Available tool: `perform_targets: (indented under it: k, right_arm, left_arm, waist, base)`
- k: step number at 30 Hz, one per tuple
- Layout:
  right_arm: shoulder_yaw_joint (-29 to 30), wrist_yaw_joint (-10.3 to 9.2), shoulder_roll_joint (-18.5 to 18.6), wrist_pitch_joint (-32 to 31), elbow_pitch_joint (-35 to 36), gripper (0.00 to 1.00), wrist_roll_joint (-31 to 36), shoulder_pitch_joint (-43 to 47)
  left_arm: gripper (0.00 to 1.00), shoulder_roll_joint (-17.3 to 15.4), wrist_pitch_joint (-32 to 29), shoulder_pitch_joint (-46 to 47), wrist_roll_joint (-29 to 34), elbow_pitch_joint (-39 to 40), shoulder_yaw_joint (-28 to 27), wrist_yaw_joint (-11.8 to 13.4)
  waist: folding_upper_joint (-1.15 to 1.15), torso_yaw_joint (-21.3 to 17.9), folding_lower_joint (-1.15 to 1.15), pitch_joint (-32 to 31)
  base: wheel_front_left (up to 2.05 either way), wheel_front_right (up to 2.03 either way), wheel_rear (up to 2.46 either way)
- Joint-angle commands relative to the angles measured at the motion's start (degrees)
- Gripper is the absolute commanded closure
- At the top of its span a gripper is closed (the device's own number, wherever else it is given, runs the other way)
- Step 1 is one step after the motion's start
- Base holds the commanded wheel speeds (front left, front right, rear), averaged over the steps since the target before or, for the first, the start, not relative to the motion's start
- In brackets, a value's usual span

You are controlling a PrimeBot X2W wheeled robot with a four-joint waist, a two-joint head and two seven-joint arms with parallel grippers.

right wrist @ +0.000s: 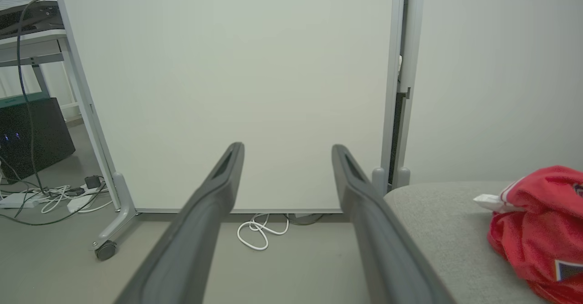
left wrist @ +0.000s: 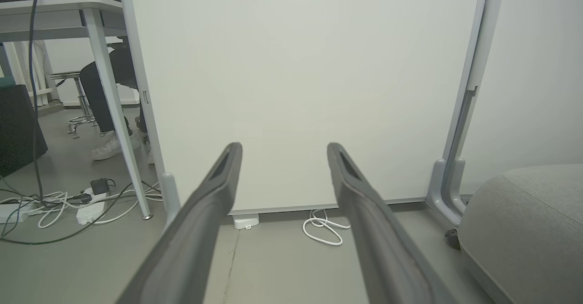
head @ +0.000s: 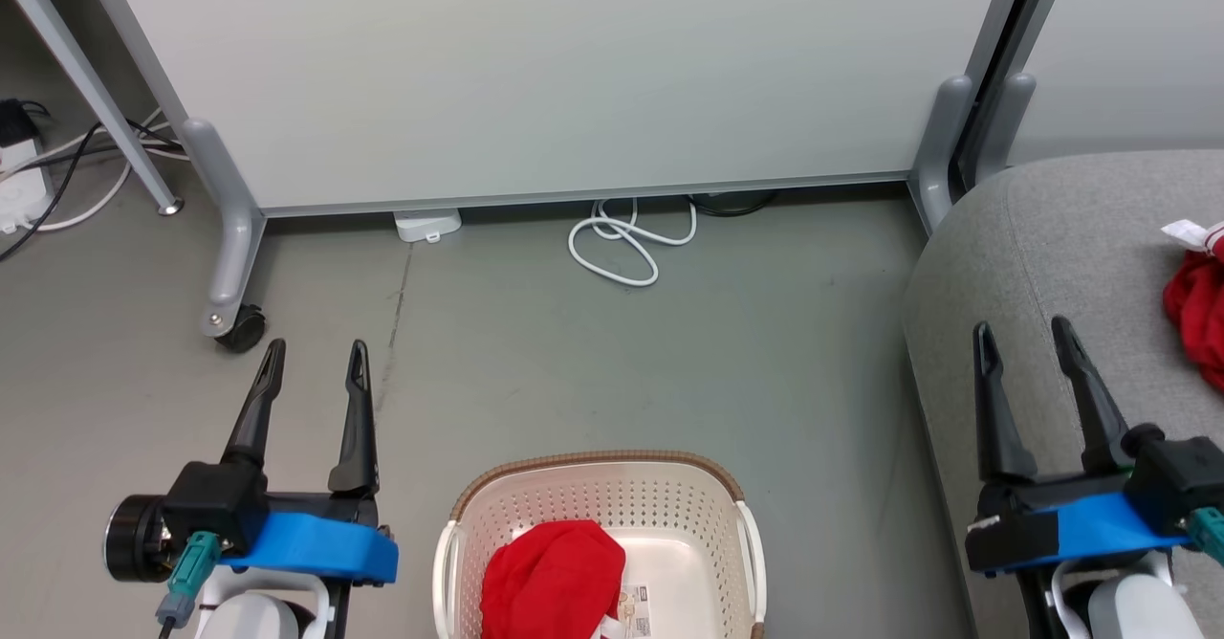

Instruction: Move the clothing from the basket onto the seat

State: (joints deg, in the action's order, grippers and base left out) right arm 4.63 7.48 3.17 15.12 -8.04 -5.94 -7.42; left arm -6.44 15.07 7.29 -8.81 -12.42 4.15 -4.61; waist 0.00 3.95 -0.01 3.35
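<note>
A crumpled red garment lies in the cream perforated basket at the bottom middle of the head view. Another red garment with white trim rests on the grey seat at the right edge; the right wrist view has it at lower right on the seat. My left gripper hovers open over the floor, left of the basket, holding nothing. My right gripper is open above the seat's left part, empty. Both wrist views show spread fingers with nothing between them.
A white partition panel on grey caster legs stands ahead. A coiled white cable and a white box lie at its foot. Cables and a power strip lie under a desk at left, where a person's legs show.
</note>
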Motion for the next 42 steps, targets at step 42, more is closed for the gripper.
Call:
perform_targets:
  k: [42]
  right_arm:
    - [-2.6, 0.03, -0.3, 0.1, -5.5, 0.0, -3.7, 1.9]
  left_arm:
    - [0.0, 0.2, 0.2, 1.1, 4.4, -5.5, 0.5, -2.4]
  waist:
    - [0.0, -1.2, 0.01, -0.3]
  base:
    - [0.0, 0.0, 0.0]
